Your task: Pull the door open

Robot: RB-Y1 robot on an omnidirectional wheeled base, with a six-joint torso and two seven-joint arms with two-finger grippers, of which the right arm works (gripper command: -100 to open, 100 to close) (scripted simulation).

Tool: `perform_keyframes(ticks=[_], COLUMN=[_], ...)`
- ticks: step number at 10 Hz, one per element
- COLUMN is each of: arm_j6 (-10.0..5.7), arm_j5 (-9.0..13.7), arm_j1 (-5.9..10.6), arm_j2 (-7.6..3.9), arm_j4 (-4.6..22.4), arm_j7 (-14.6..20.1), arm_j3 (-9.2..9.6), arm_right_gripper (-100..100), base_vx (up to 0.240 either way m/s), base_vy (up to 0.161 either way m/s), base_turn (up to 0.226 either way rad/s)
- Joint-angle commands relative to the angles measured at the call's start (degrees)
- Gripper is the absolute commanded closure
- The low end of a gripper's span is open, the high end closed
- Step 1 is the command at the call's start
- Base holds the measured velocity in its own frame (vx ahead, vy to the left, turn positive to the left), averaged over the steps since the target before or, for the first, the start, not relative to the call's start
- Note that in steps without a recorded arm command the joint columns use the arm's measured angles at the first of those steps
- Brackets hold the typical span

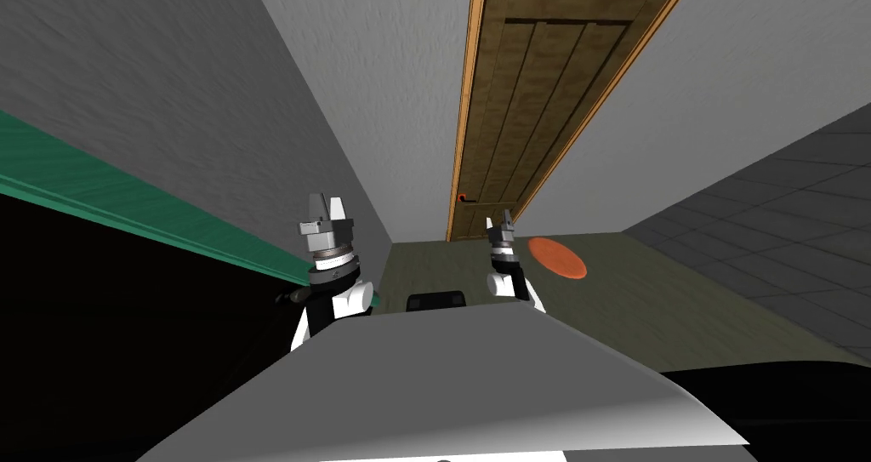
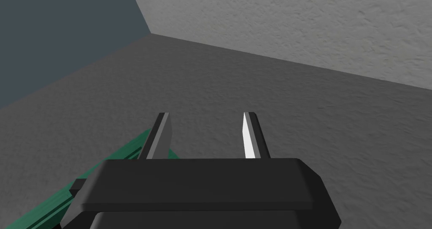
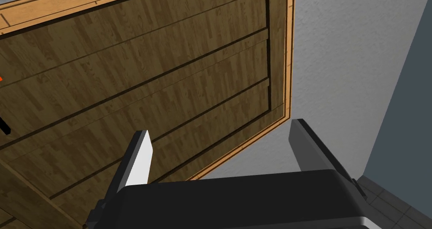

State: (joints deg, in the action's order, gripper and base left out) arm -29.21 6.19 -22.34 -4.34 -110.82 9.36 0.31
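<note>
Head view: brown wooden plank door point(image 1: 527, 99) ahead, small red-and-black handle point(image 1: 462, 198) on its left edge, right gripper point(image 1: 500, 221) short of the door.
Left wrist view: left gripper point(image 2: 206, 117) spread wide, empty, off to the door's left.
Right wrist view: spread, empty, facing door panels. Best steered onto the handle before closing.

I logged an olive-green floor point(image 1: 663, 304). One flat, round orange disc point(image 1: 557, 257) lay on it. Dark grey tiling point(image 1: 765, 219) adjoined its right side.

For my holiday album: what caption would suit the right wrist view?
Right gripper, open and empty, pointing at a brown panelled wooden door set in a lighter wood frame.
</note>
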Motion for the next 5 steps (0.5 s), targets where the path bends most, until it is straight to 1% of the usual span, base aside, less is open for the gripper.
perform_keyframes(ticks=[1, 5], arm_j6=[-0.94, -3.30], arm_j5=[-0.01, 0.15], arm_j1=[0.39, 2.02], arm_j2=[-0.50, -2.04], arm_j4=[2.68, 9.63], arm_j7=[0.29, 1.18], arm_j3=[-0.25, -1.29], arm_right_gripper=[-100, -100], base_vx=[0.094, 0.098], base_vy=[0.000, -0.001], base_turn=[0.059, 0.075])
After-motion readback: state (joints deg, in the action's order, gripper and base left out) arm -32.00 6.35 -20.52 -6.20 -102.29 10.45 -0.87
